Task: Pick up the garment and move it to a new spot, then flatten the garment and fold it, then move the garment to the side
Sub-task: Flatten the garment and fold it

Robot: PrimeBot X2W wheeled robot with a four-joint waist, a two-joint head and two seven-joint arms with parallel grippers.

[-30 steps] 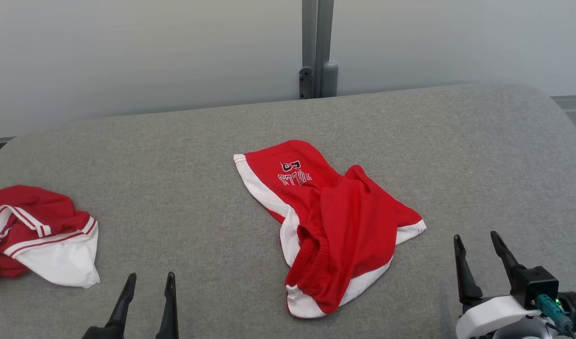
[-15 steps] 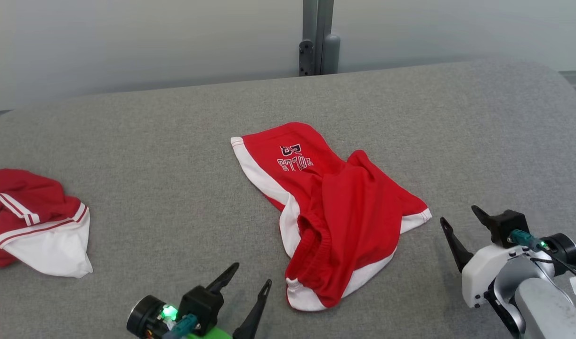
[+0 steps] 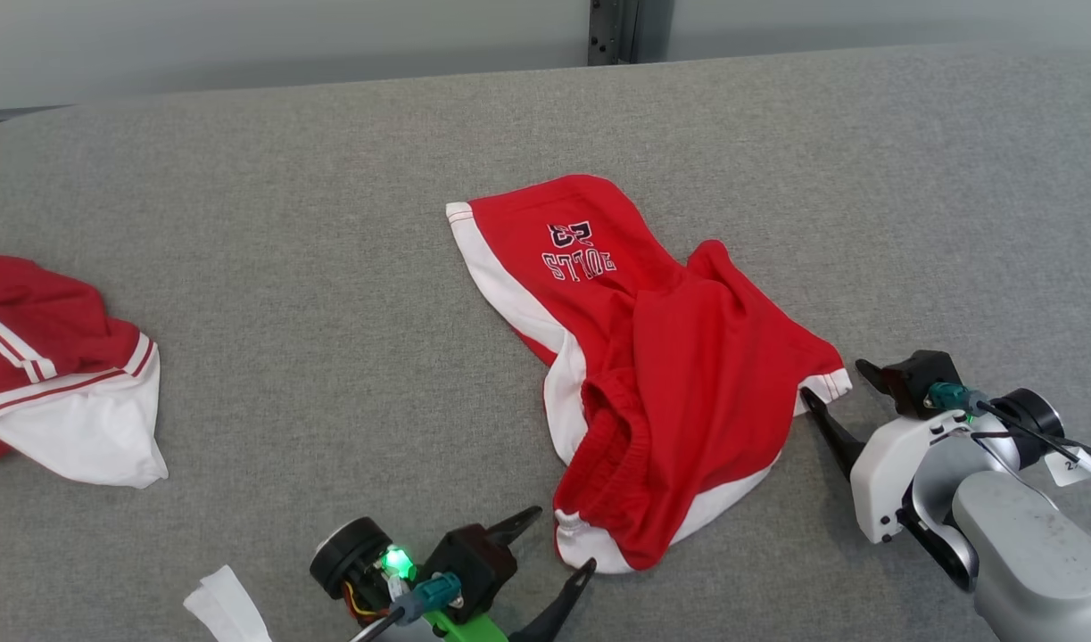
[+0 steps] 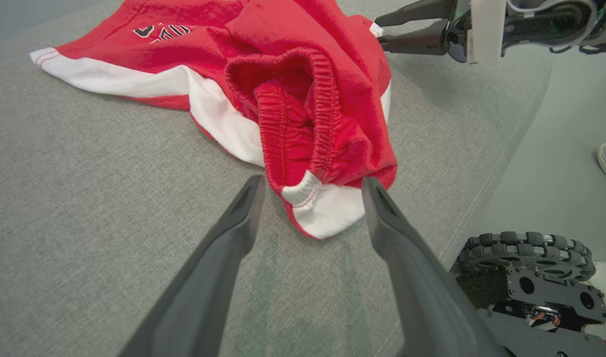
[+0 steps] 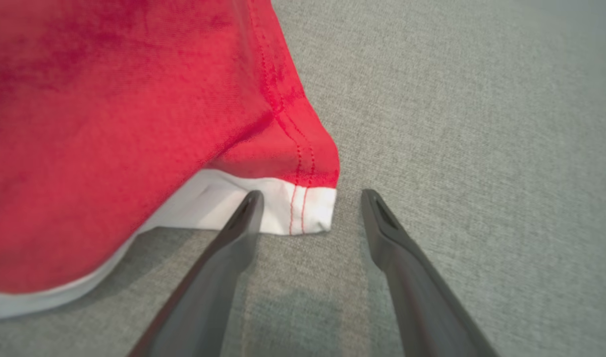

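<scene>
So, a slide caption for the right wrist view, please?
Open right claw at the white hem corner of the red shorts.

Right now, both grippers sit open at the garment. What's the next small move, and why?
Probably a short advance of both grippers onto the cloth, then close. The left gripper is open with the garment's white waistband corner between its fingertips. The right gripper is open with the white hem corner just at its tips. Neither grips cloth yet.
</scene>
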